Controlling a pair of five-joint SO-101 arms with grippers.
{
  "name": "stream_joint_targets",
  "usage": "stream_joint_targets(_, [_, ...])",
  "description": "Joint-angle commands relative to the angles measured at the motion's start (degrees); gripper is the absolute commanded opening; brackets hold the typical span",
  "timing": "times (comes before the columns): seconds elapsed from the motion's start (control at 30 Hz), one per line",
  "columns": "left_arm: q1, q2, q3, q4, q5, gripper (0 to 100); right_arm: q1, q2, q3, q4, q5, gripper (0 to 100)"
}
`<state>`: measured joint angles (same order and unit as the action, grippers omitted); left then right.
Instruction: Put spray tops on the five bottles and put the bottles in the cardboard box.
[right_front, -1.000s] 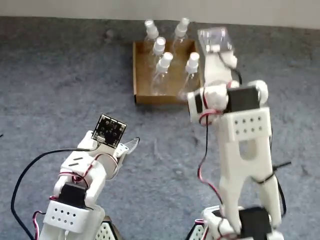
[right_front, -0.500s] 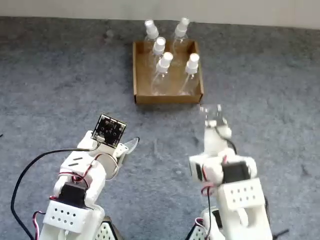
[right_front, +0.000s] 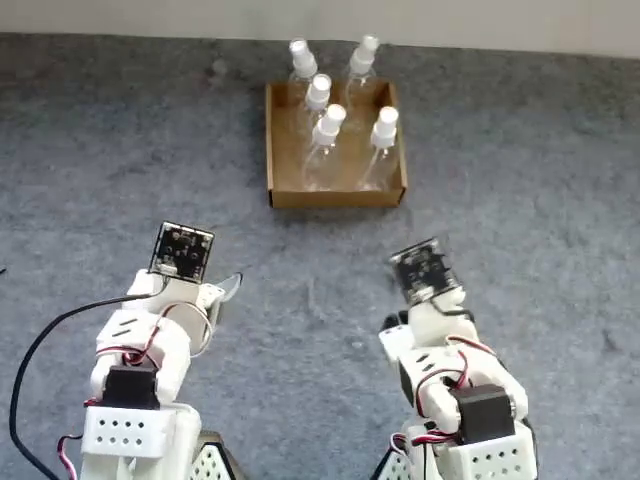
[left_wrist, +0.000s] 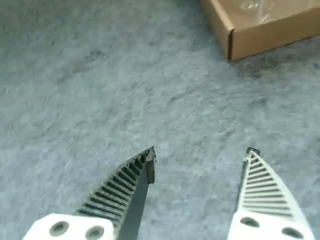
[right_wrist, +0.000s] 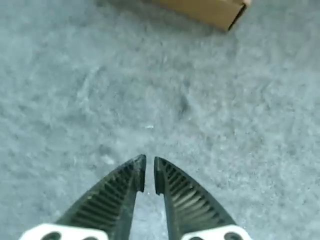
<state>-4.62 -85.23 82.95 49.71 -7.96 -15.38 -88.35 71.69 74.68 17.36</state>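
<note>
Right gripper (right_wrist: 149, 174) drew back from the cardboard box (right_front: 335, 196), fingers (right_wrist: 122, 192) nearly together; left gripper (left_wrist: 200, 157) spread; both empty

The right gripper (right_wrist: 149, 174) hangs over grey carpet (right_wrist: 75, 90), ridged jaws almost together; a thin slit parts them. A corner of the cardboard box (right_wrist: 210, 11) lies well ahead.

The right arm (right_front: 445, 345) has drawn back from the box's (right_front: 335, 196) 3 o'clock edge toward 6 o'clock, folding down close to its base; the left arm (right_front: 145, 345) has swung slightly toward 9 o'clock.
</note>
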Motion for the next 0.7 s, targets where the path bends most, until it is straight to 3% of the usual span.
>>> stream_joint_targets(0.0, [-3.6, 0.3, -0.2, 1.3, -0.5, 22, 0.2, -1.6, 1.4, -1.3, 5.3, 0.4])
stream_joint_targets(0.23, [-7.2, 0.3, 5.0, 0.8, -0.7, 22, 0.2, -7.4, 15.3, -8.8, 5.7, 0.4])
stream_joint_targets(0.4, [-10.5, 0.3, 8.0, -3.9, -0.7, 21, 0.2, -16.9, 23.7, -9.4, 5.7, 0.4])
stream_joint_targets(0.67, [-11.0, 0.3, 12.0, -8.9, -0.7, 0, 0.0, -16.6, 32.7, -14.1, 5.6, 0.4])
